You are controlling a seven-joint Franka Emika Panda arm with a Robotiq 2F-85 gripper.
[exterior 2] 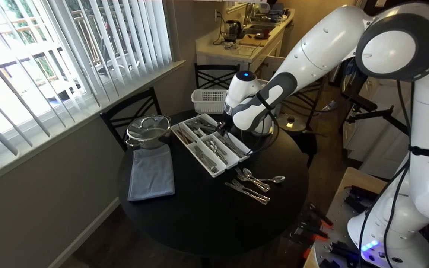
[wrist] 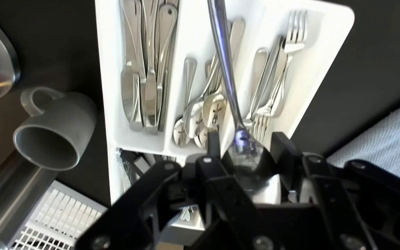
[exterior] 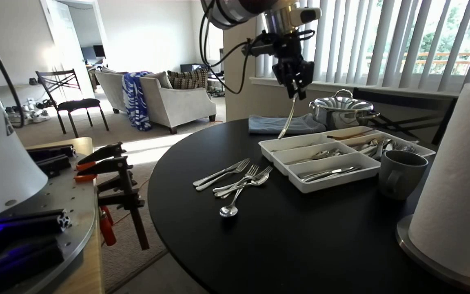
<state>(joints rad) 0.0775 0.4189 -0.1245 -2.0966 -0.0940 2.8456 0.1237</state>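
A shiny metal spoon (wrist: 227, 76) hangs handle-down, its bowl between the two black fingers of my gripper (wrist: 247, 142) in the wrist view. The jaws are shut on the bowl. In an exterior view the same spoon (exterior: 287, 120) dangles below the gripper (exterior: 296, 93), its handle end above the white cutlery tray (exterior: 335, 179). Below it in the wrist view lie knives (wrist: 150, 93), spoons (wrist: 194, 114) and forks (wrist: 292, 45) in separate compartments. In an exterior view the gripper (exterior 2: 222, 128) is over the tray (exterior 2: 220, 172); the held spoon cannot be made out there.
Loose forks, spoons and a knife (exterior: 218, 173) lie on the black round table (exterior: 300, 241). Around the tray stand a grey mug (exterior: 402, 173), a paper towel roll (exterior: 459, 179), a steel pot (exterior: 343, 112), a folded blue cloth (exterior 2: 151, 173) and a white basket (exterior 2: 210, 100).
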